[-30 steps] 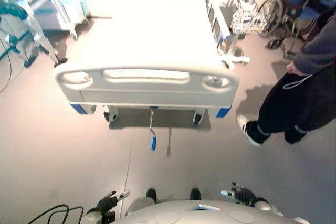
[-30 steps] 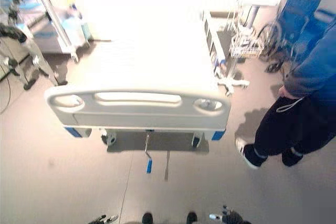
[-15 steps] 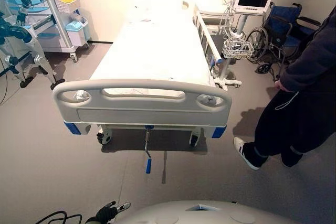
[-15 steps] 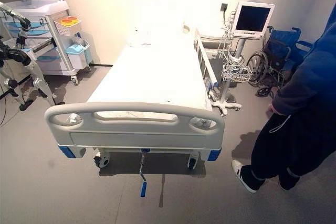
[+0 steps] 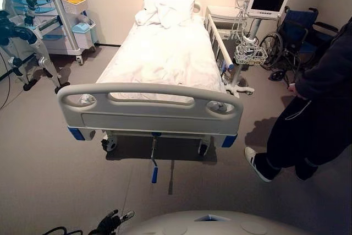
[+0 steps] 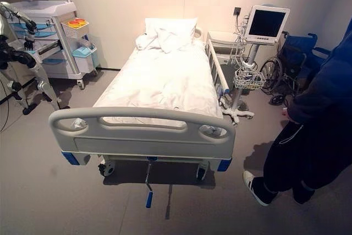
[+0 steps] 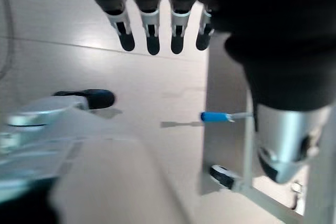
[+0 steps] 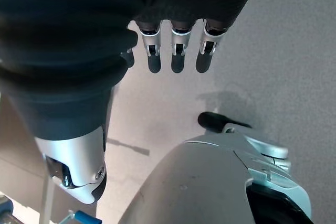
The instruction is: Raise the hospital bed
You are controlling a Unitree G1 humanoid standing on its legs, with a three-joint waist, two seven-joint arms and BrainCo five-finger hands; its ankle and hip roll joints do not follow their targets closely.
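Bed [image 5: 159,59]: centre of the frame, foot end nearest; white rumpled sheet, pillow [image 6: 168,28] at the far end against the wall.
Footboard [image 5: 148,111]: smooth grey plastic, rounded corners, one long slot and two round cut-outs; blue bumpers at its lower corners.
Crank [image 5: 154,166]: thin metal rod with a blue grip, sticking out from under the footboard's middle, well above the floor; nothing touches it.
Casters: one at each side under the foot end, on the floor.
Side rail [image 6: 215,70]: white, along the bed's right edge.
Left hand [image 5: 111,222]: bottom edge of the frame, left of centre, well short of the crank; fingers [image 7: 152,38] straight and spread, holding nothing.
Right hand [image 8: 173,51]: fingers straight, empty, hanging above bare floor.
Floor [image 5: 60,174]: plain grey, open between the hands and the footboard.
Person [image 5: 313,114]: dark clothes, standing at right, near the bed's foot corner.
Monitor [image 6: 267,23]: on a wheeled stand with a wire basket, upper right, just beside the rail.
Wheelchair [image 6: 291,61]: blue, far right.
Cart [image 6: 58,34]: upper left, by the wall.
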